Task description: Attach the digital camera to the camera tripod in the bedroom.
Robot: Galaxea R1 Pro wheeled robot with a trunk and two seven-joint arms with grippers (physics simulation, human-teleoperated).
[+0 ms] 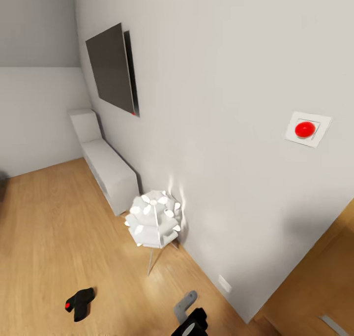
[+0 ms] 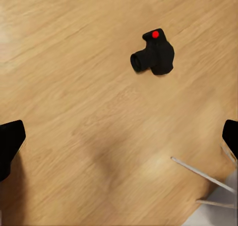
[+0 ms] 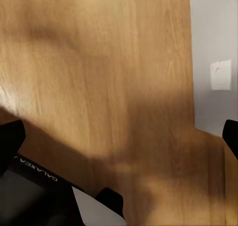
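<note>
camera on the floor, pickup not yet begun

bedroom wall (image 1: pixel 221 129) fills most of the head view, with a dark wall panel (image 1: pixel 110 68) hung on it, a low white bench (image 1: pixel 105 166) along its foot and a red wall button (image 1: pixel 305 129) on a white plate. wooden floor (image 1: pixel 44 237) runs beneath. a white petal floor lamp (image 1: pixel 153 219) stands on thin legs close to the wall; its legs (image 2: pixel 203 175) also cross a corner of the left wrist view.

digital camera (image 2: pixel 153 54) lies on the bare floor, red button up, ahead of the left gripper (image 2: pixel 119 136) and well apart from it, off toward one finger. in the head view the same camera (image 1: pixel 80 303) sits beside the lamp's feet.

left fingers (image 2: pixel 10 141) stand wide at the frame edges, holding nothing. right gripper (image 3: pixel 119 136) is spread wide too, over floor near a wall socket (image 3: pixel 220 75).

by my reading, the step in hand is approach to the camera. next move calls for bringing the left gripper over the body, lowering so the fingers straddle it, then closing; the tripod must then be found.
</note>
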